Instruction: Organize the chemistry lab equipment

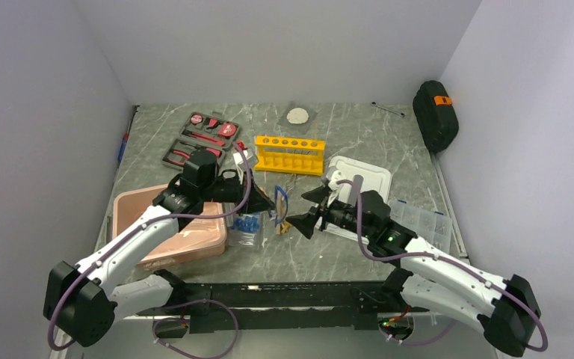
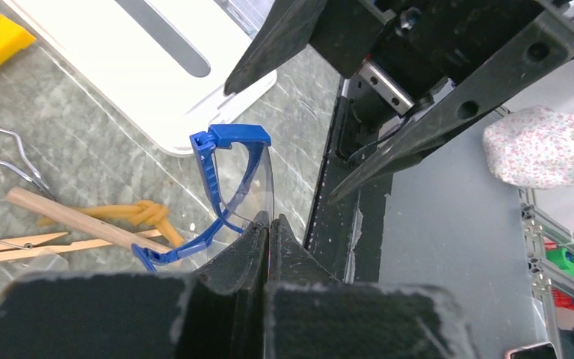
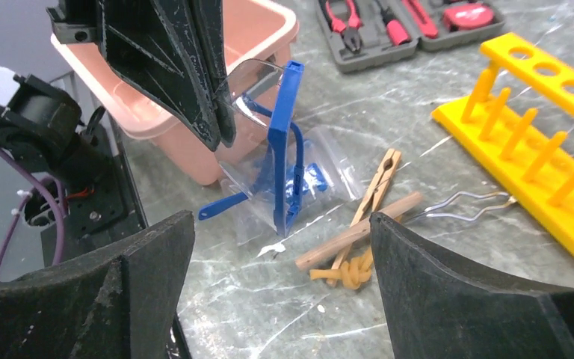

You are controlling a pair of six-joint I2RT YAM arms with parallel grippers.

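Safety glasses (image 3: 281, 146), clear lens, blue plastic frame

Even, diffuse overhead light is laying only faint, soft-edged shadows across the grey marbled table (image 1: 359, 250), while the left gripper (image 2: 267, 221) and right gripper (image 3: 280, 221) are looming slightly blurred at the bottom of their own wrist views.

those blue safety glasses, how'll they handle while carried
Probably light: the safety glasses are thin plastic. The left gripper pinches only the smooth clear lens edge, so they may slip or pivot. A temple arm sticks out unfolded and might snag the bag below.
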